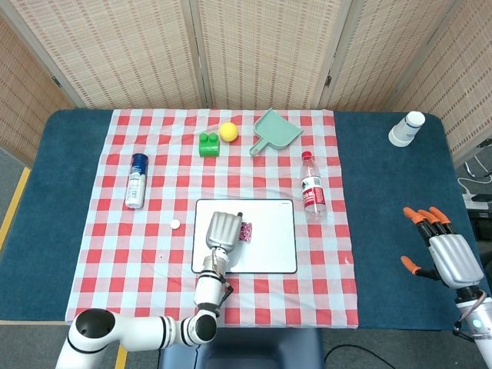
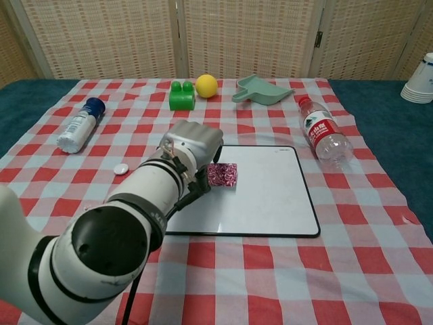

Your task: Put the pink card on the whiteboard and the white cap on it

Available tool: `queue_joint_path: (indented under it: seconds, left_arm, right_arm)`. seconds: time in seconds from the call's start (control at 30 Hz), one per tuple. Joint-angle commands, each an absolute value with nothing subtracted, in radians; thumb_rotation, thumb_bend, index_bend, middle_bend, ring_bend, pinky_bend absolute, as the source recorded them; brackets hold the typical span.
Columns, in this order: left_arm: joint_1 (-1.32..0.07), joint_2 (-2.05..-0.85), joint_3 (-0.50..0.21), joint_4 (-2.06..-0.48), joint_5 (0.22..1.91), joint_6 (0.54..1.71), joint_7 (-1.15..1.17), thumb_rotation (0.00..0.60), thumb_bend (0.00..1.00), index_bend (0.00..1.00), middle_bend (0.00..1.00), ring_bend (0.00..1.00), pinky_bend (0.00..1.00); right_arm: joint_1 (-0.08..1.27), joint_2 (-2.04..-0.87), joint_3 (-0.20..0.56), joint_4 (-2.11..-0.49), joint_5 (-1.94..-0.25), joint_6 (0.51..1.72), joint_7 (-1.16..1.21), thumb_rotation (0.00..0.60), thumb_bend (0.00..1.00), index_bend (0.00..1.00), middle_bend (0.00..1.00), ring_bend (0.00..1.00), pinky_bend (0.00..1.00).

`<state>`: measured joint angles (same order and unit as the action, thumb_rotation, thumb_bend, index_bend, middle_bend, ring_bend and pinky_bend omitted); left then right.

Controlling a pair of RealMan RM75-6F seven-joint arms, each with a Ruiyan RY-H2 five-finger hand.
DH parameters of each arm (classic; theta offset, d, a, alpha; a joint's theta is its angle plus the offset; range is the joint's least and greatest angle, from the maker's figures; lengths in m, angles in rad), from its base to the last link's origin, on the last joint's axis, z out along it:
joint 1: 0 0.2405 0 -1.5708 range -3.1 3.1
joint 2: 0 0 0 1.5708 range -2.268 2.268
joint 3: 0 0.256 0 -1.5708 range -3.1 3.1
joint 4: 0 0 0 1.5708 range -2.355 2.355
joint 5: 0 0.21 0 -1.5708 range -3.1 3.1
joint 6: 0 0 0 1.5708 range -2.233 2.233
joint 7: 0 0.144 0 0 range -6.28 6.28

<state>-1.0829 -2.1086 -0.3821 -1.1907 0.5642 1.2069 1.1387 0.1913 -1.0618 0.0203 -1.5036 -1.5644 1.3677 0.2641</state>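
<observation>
My left hand (image 1: 222,230) (image 2: 196,141) holds the pink patterned card (image 1: 246,231) (image 2: 222,175) over the middle of the whiteboard (image 1: 273,234) (image 2: 270,196); whether the card touches the board I cannot tell. The small white cap (image 1: 176,224) (image 2: 121,169) lies on the checked cloth, left of the whiteboard. Far off at the right, over the blue table edge, my right hand (image 1: 444,252) hangs with fingers spread and nothing in it; the chest view does not show it.
Behind the board lie a green block (image 1: 208,144), a yellow ball (image 1: 228,131) and a green dustpan (image 1: 273,131). A water bottle (image 1: 311,187) lies right of the board, a spray can (image 1: 136,180) at the left. Stacked paper cups (image 1: 406,128) stand back right.
</observation>
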Motion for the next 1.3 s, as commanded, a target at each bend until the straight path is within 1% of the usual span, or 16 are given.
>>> queue_joint_path:
  seconds: [0.03,0.2,0.37,0.47,0.57,0.8,1.03,1.3]
  left_arm:
    - [-1.077,-2.086,-0.386,-1.223,0.563,1.218,1.152,0.6,0.21,0.33,1.0,1.0,1.0]
    - [-1.061,-2.036,-0.383,-1.296,0.544,1.243,1.189,0.6,0.22,0.3,1.0,1.0,1.0]
    - [-1.05,-2.014,-0.373,-1.318,0.545,1.257,1.196,0.6,0.21,0.3,1.0,1.0,1.0]
    - [-1.011,-1.939,-0.347,-1.339,0.52,1.287,1.235,0.6,0.21,0.32,1.0,1.0,1.0]
    - [-0.978,-1.864,-0.324,-1.368,0.503,1.269,1.24,0.6,0.23,0.34,1.0,1.0,1.0]
    - [-0.941,-1.771,-0.294,-1.408,0.448,1.234,1.245,0.6,0.25,0.36,1.0,1.0,1.0]
    - [-0.923,-1.738,-0.275,-1.457,0.456,1.227,1.196,0.6,0.25,0.36,1.0,1.0,1.0]
    - [-0.934,-1.753,-0.256,-1.431,0.446,1.22,1.183,0.6,0.25,0.37,1.0,1.0,1.0]
  right_arm:
    - [0.191,-1.063,0.02,-1.504,-1.565,1.367,0.262,0.6,0.21,0.02,0.14,0.0,0.07]
    - [0.191,-1.067,0.018,-1.508,-1.57,1.368,0.249,0.6,0.21,0.02,0.14,0.0,0.07]
    - [0.191,-1.068,0.018,-1.509,-1.57,1.368,0.246,0.6,0.21,0.02,0.14,0.0,0.07]
    - [0.192,-1.071,0.018,-1.509,-1.568,1.365,0.24,0.6,0.21,0.02,0.14,0.0,0.07]
    - [0.194,-1.072,0.017,-1.51,-1.568,1.36,0.233,0.6,0.21,0.02,0.14,0.0,0.07]
    - [0.196,-1.076,0.021,-1.507,-1.558,1.355,0.226,0.6,0.21,0.02,0.14,0.0,0.07]
    - [0.199,-1.082,0.02,-1.507,-1.557,1.346,0.216,0.6,0.21,0.02,0.14,0.01,0.07]
    - [0.199,-1.082,0.02,-1.505,-1.557,1.347,0.217,0.6,0.21,0.02,0.14,0.01,0.07]
